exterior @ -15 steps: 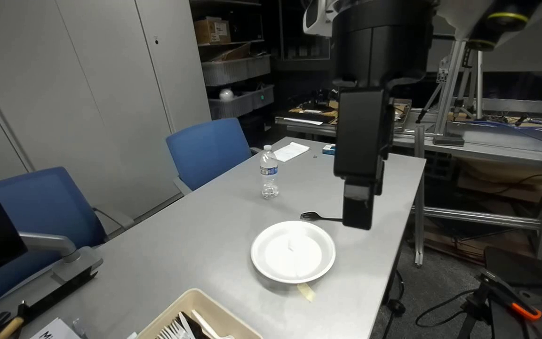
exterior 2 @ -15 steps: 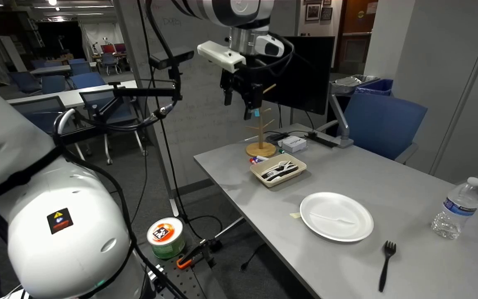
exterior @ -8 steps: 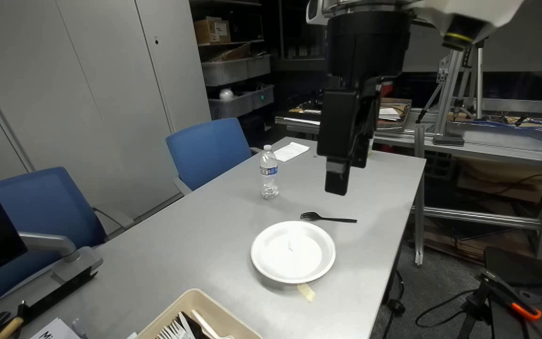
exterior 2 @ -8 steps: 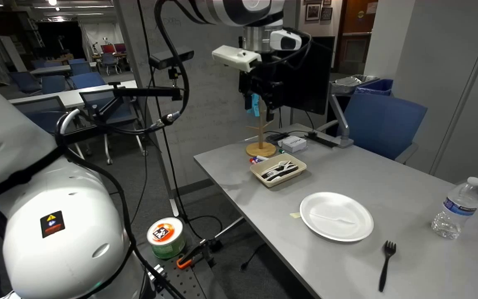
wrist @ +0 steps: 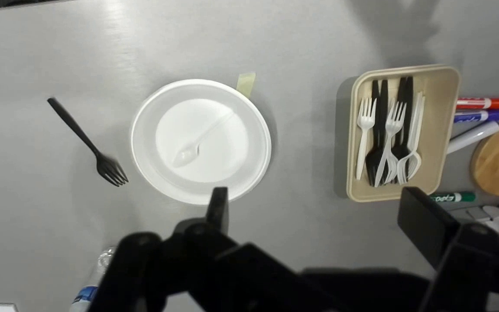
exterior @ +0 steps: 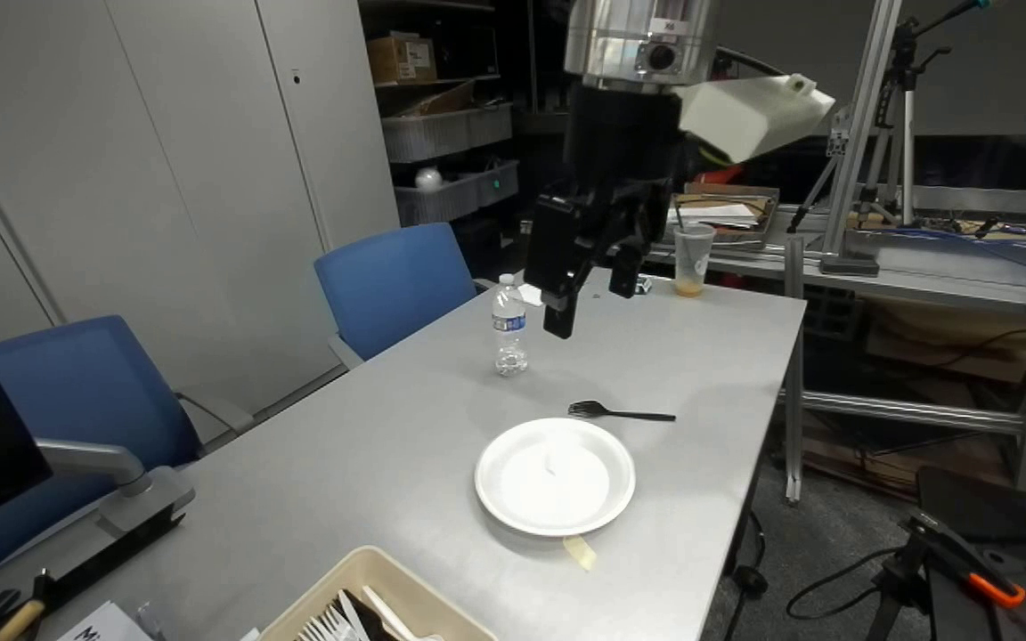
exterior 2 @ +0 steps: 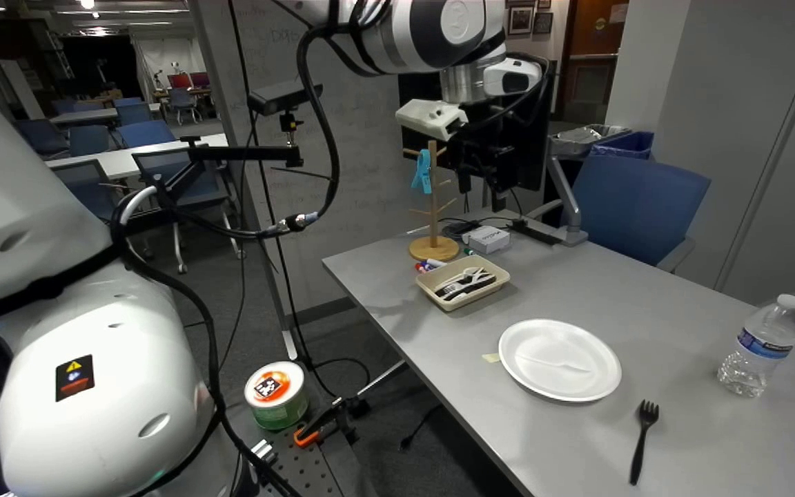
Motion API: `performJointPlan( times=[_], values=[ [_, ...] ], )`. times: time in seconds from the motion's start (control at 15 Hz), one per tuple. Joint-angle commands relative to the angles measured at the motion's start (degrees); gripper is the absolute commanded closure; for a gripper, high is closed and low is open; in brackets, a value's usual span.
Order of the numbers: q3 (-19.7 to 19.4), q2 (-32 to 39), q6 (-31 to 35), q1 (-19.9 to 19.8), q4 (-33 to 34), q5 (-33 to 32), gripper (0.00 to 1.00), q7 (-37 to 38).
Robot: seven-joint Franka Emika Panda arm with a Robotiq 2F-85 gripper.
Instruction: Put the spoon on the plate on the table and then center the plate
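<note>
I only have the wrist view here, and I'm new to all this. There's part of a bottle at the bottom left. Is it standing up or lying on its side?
Observer: Standing. In both exterior views the bottle is upright.

Visitor: And what's that wooden disc at the right edge?

Observer: In an exterior view it turns out to be the base of a stand with an upright post and pegs.

Visitor: So is the plate with the white spoon on it in the middle?

Observer: No. In an exterior view it sits closer to the long edge of the table facing the robot arm than to the edge by the blue chair.
</note>
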Motion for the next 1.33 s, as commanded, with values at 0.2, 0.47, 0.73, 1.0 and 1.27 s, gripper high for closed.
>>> performJointPlan(
  times=[0.2,0.47,0.73,1.0,1.27],
  values=[
    [-0.14,2.44,1.89,-0.5,0.75,-0.11,0.0,2.0],
    [-0.12,2.34,1.89,-0.48,0.72,-0.11,0.0,2.0],
    [-0.42,2.94,2.61,-0.59,0.97,0.85,0.0,2.21],
    [-2.85,5.74,4.21,-1.21,2.17,8.23,0.0,2.58],
    [-5.09,8.08,7.55,-2.05,2.61,14.69,0.0,2.49]
  ],
)
